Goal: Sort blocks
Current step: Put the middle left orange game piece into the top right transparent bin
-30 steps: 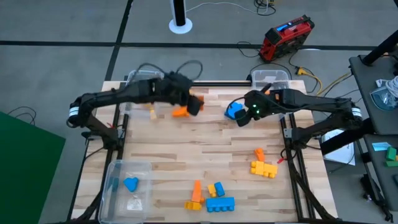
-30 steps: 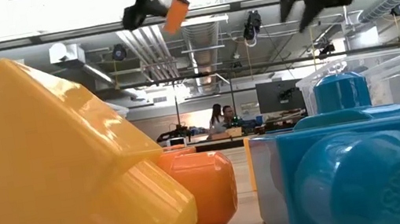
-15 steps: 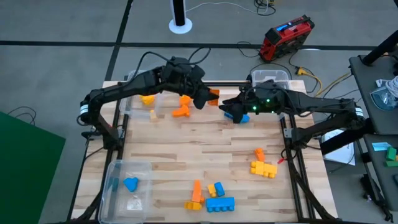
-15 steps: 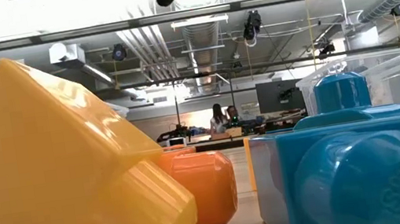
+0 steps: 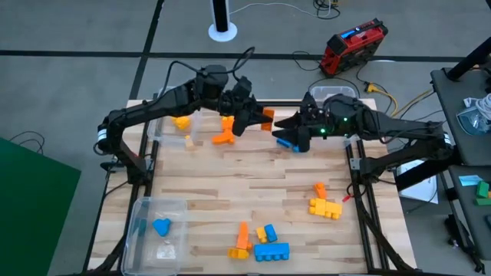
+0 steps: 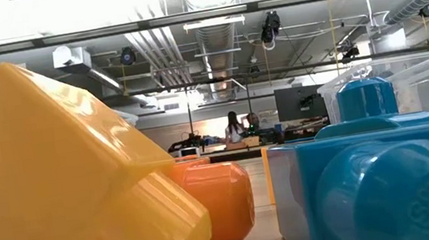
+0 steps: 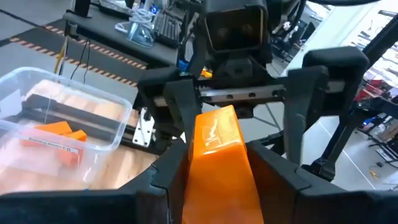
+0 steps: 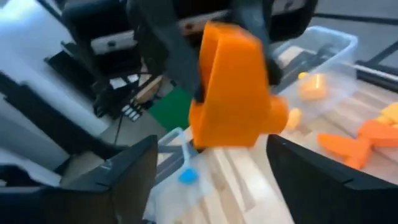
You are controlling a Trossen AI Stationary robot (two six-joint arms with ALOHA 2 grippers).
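An orange block (image 5: 267, 116) hangs high over the far middle of the table, with my left gripper (image 5: 257, 119) shut on it. My right gripper (image 5: 285, 130) faces it from the right, open. Its fingers (image 7: 180, 106) stand on either side of the block's free end (image 8: 233, 87) without touching. A blue block (image 5: 297, 144) lies on the table under the right gripper. More blocks lie near the front: yellow (image 5: 325, 207), orange (image 5: 242, 239) and blue (image 5: 271, 251). An orange block (image 5: 222, 136) rests at the far left. My left gripper pinches the orange block's two side faces (image 7: 214, 165) between its two fingers. The fingers lie roughly level and point toward the table's right. The block sticks out past the fingertips toward the right gripper and is lifted clear of the table.
Clear bins stand at the far left (image 5: 170, 115) with a yellow block inside, at the far right (image 5: 334, 96) with orange blocks (image 7: 59, 134), and at the near left (image 5: 157, 226) with a blue block. Large yellow (image 6: 61, 177), orange and blue (image 6: 385, 179) blocks fill the low view.
My left gripper has carried the orange block up and toward the table's right. My right gripper has risen from the blue block and moved toward the left, facing the orange block, still open. Both have gone out of the top of the low view.
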